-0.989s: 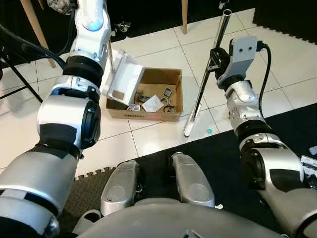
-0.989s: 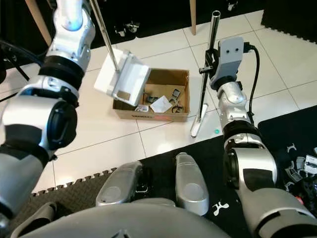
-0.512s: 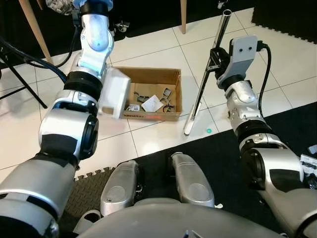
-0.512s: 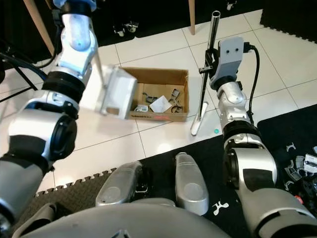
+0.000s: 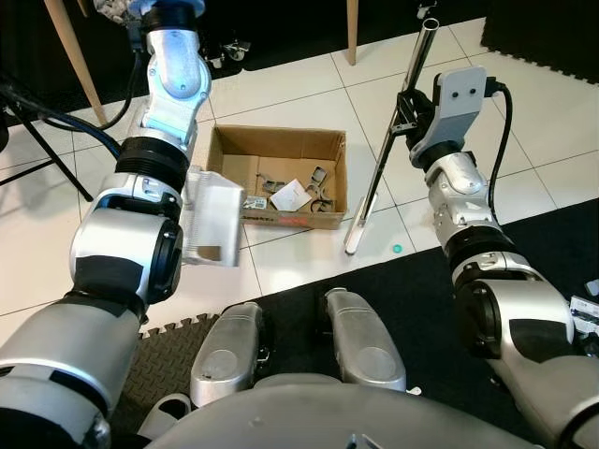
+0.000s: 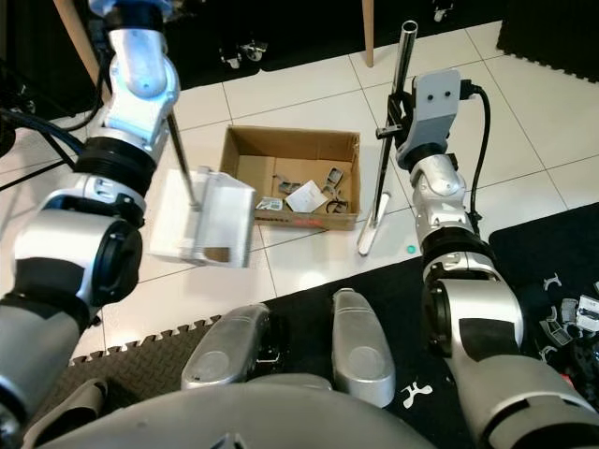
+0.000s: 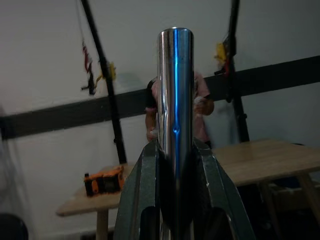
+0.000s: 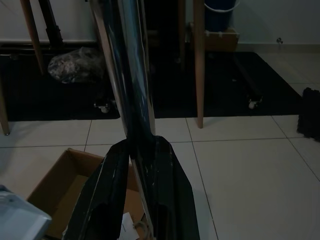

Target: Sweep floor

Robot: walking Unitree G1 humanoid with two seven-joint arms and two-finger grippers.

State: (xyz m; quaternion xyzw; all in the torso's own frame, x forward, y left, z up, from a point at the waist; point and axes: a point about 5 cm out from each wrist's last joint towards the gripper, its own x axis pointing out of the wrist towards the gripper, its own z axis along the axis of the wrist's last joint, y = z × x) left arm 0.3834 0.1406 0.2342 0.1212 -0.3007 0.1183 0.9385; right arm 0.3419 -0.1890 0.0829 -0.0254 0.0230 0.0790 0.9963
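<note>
A white dustpan [image 5: 211,217] hangs on a chrome handle [image 6: 181,159] just left of an open cardboard box [image 5: 281,137], low over the white tiles. My left gripper [image 7: 175,146] is shut on the top of that handle [image 7: 175,85], high up. Over on the other side, my right gripper [image 5: 409,103] is shut on a chrome broom pole [image 5: 386,154]. Its narrow head [image 5: 353,240] rests on the tile by the box's right corner. The box holds paper scraps and small bits [image 5: 295,192]. In the right wrist view both fingers [image 8: 165,175] clasp the pole [image 8: 127,60].
A small teal bit [image 5: 396,248] lies on the tile near the broom head. A black mat [image 5: 421,299] covers the floor under my feet. Wooden legs [image 5: 70,56] and a black stand [image 5: 37,150] are at the left. A person [image 7: 204,107] stands behind a wooden table [image 7: 260,160].
The dustpan was tipped over the box's left edge; my left arm has swung it out to the left, beside the box. The right arm and broom have held still.
</note>
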